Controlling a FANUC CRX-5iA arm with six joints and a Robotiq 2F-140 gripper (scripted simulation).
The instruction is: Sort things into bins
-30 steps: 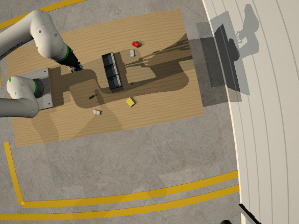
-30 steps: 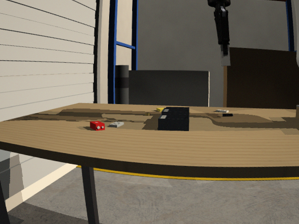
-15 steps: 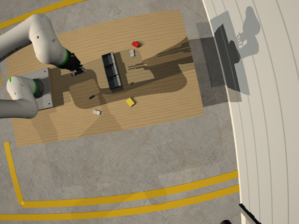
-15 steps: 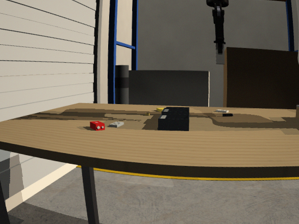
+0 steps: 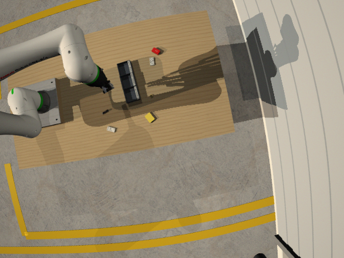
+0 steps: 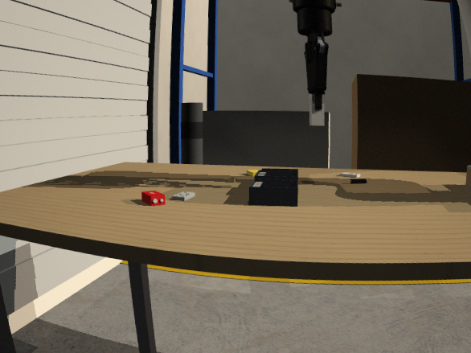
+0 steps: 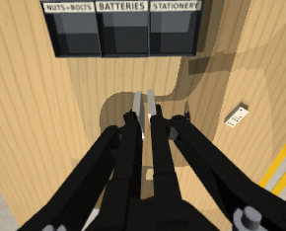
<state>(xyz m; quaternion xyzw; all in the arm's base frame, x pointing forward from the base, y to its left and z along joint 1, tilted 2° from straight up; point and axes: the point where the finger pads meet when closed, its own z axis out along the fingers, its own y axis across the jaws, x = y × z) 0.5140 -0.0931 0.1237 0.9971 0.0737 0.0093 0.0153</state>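
Black gripper [image 7: 145,110], jaws nearly closed with only a thin slit between the grey pads [image 7: 137,107], nothing held, hanging well above the wooden table [image 6: 241,232] just short of the bins. Black row of three bins [image 7: 120,30], labelled nuts+bolts, batteries and stationery, all showing only dark floors. Loose on table: white remote [image 7: 237,115], small black part [image 5: 105,111], yellow block [image 5: 149,117], red block [image 5: 155,51], second white piece [image 5: 152,61].

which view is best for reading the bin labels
The wrist view: the labels face it and read NUTS+BOLTS, BATTERIES, STATIONERY. From the top they are only a pale strip along the bins, too small to read. In the exterior view just small pale patches show on the bins' top.
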